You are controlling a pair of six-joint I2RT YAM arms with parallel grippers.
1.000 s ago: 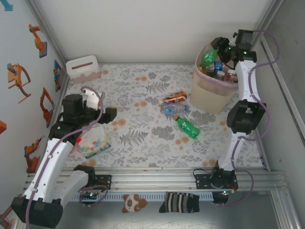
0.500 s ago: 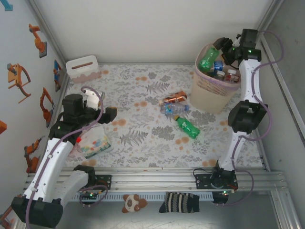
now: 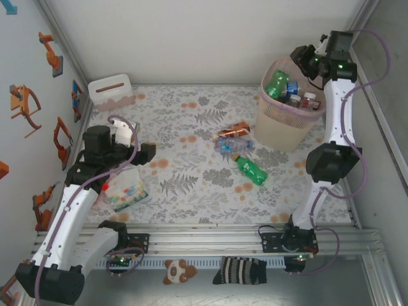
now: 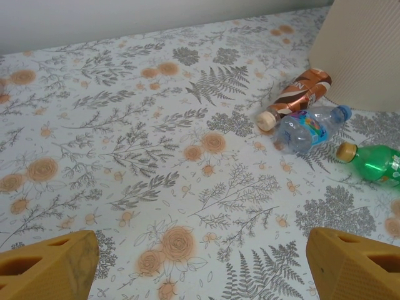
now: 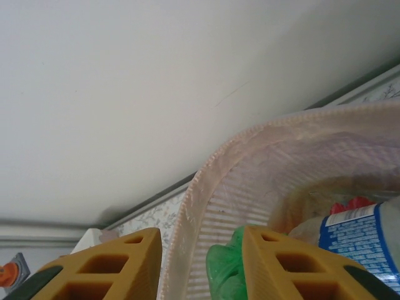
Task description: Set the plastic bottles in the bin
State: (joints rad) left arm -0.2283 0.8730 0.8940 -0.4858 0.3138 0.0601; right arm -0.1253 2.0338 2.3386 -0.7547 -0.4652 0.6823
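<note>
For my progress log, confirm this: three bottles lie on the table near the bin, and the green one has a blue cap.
Wrong on the cap: the green bottle has an orange cap, as the left wrist view shows; the blue cap is on the clear bottle. With the brown bottle, three do lie on the table near the bin.

Bright, even, diffuse light; faint soft shadows; slightly blurry wrist views.
</note>
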